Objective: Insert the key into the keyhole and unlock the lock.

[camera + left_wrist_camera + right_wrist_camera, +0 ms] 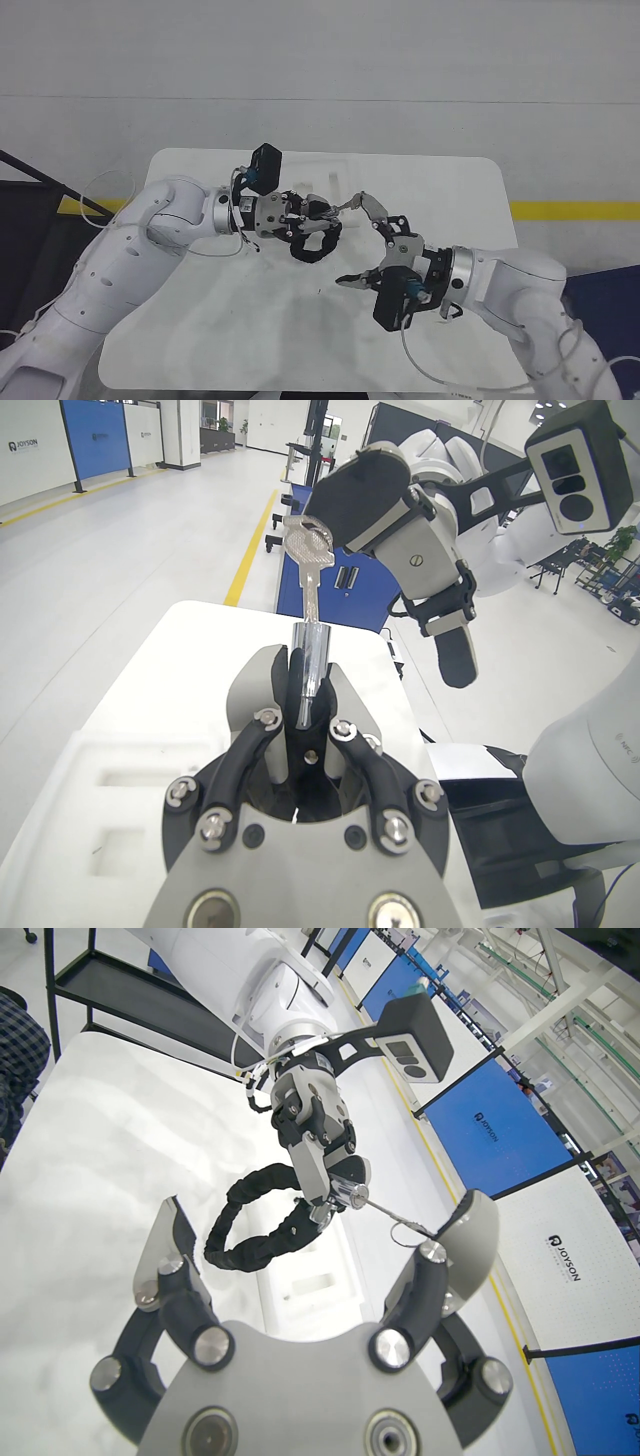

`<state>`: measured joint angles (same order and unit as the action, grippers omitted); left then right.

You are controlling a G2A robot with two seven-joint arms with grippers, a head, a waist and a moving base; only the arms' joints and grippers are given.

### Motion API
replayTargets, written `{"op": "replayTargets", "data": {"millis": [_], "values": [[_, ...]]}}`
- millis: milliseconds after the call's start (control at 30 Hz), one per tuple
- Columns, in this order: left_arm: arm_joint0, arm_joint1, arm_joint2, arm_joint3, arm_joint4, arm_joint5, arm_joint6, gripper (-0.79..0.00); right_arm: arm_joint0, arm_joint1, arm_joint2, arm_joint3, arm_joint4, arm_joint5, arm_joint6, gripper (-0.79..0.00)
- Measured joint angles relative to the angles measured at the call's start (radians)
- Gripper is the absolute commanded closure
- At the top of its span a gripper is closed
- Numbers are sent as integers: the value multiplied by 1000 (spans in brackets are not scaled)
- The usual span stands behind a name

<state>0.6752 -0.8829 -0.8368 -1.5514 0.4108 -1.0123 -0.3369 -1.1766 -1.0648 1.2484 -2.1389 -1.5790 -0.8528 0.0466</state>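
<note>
You have the left gripper at the centre of the top view, above the middle of the white table. Its jaws are clenched on the chrome cylinder of the lock. The lock's black cable loop curls just below that gripper in the top frame. The key sits with the tip of its blade in the keyhole at the cylinder's free end, and in the top view it points right of centre towards the right gripper. The right gripper's jaws are spread wide and grasp nothing. The pad of one finger touches the key's head, while the other finger is well apart from it, lower in the top frame. A white foam tray with recesses lies on the table near the left gripper.
</note>
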Motion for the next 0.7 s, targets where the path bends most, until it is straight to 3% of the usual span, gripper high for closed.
{"op": "replayTargets", "data": {"millis": [333,700], "values": [[-1,-4,-12,-4,50,0,2,0,4,2,-8,-12,-44,35,23,-785],[0,-7,-22,-28,112,0,-4,0,10,4,-28,-4,6,4,58,-785]]}}
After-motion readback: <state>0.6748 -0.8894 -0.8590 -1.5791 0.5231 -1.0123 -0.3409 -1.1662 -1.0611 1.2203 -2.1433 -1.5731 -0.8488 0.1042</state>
